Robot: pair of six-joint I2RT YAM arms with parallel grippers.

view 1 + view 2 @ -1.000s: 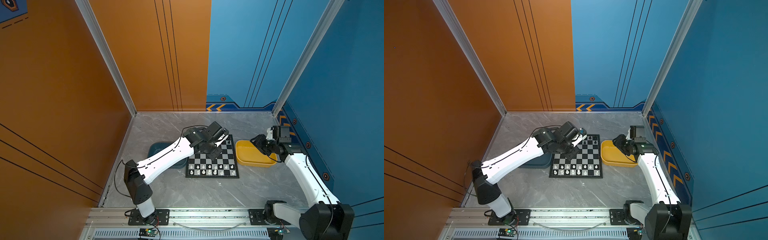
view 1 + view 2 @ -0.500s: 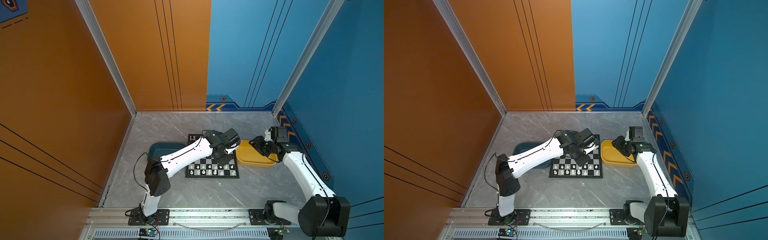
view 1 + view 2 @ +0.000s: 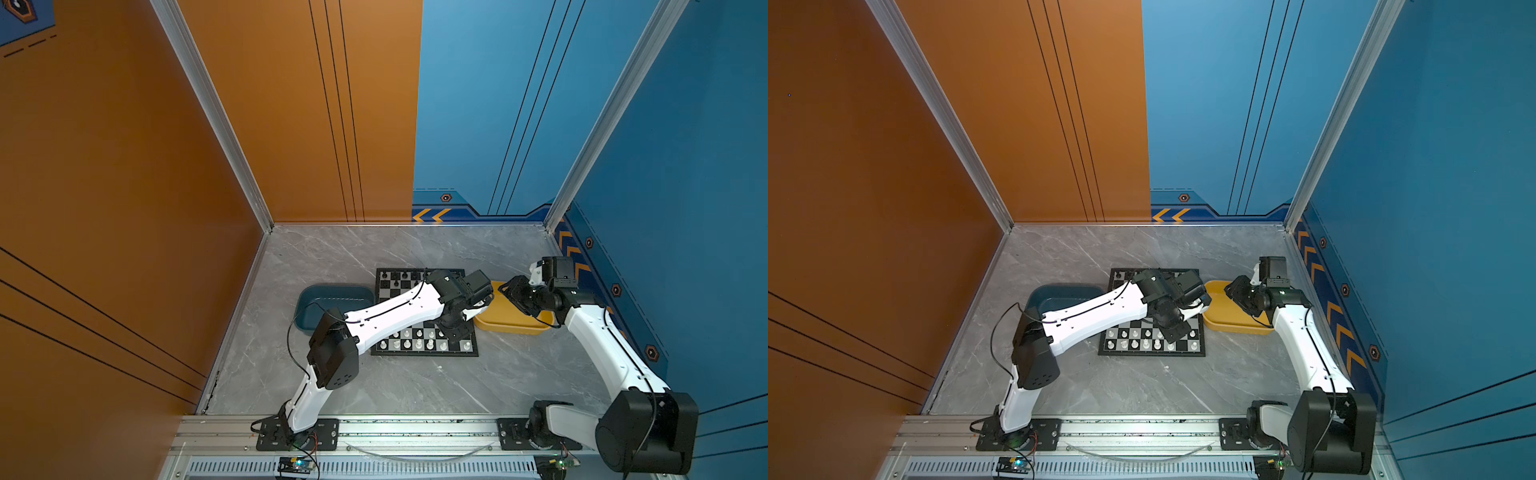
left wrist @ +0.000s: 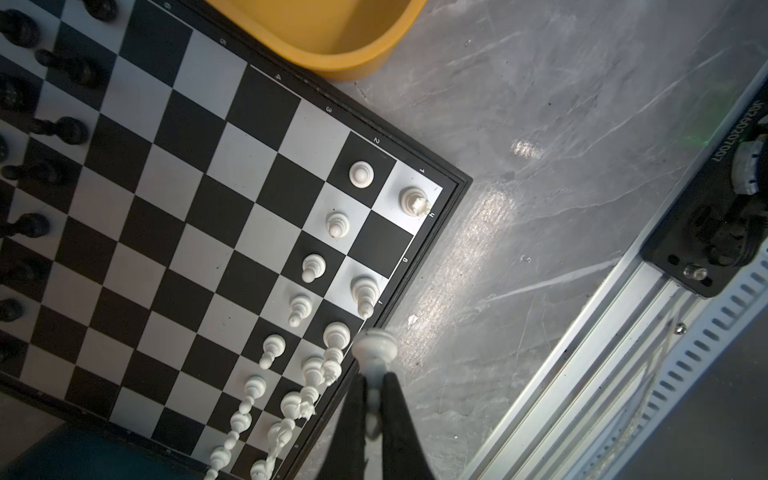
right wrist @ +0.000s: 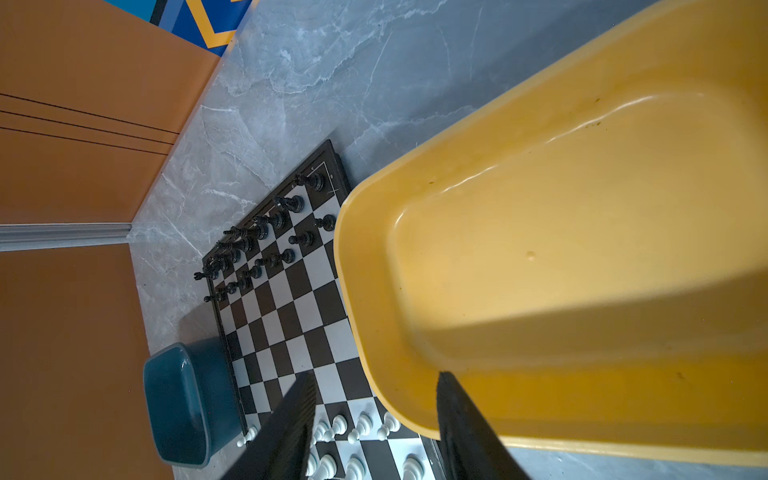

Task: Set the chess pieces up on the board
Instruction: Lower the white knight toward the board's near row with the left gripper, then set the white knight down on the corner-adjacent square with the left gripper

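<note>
The board (image 4: pixel 166 216) is lying flat on the table (image 3: pixel 374 386), between the teal tray (image 3: pixel 332 296) and the yellow tray (image 3: pixel 517 327).

The left wrist view is showing the white pieces (image 4: pixel 337 224) standing in two rows along one edge. One black back-row square beside the corner piece is lying bare. In both top views the left arm (image 3: pixel 395 311) is covering much of this area.

The right wrist view is showing the black pieces (image 5: pixel 291 203) standing in the two rows at the opposite edge.

The left gripper (image 4: pixel 374 403) is pinching a white piece (image 4: pixel 374 351) by its upper part, with the base pointing outward. It is holding the piece over the white-side edge of the board. The type of piece is not discernible.

The right gripper (image 5: pixel 374 432) is hovering with its jaws spread and nothing between them, straddling the rim of the yellow tray. The top views are placing it above that tray but not resolving its jaws.
</note>
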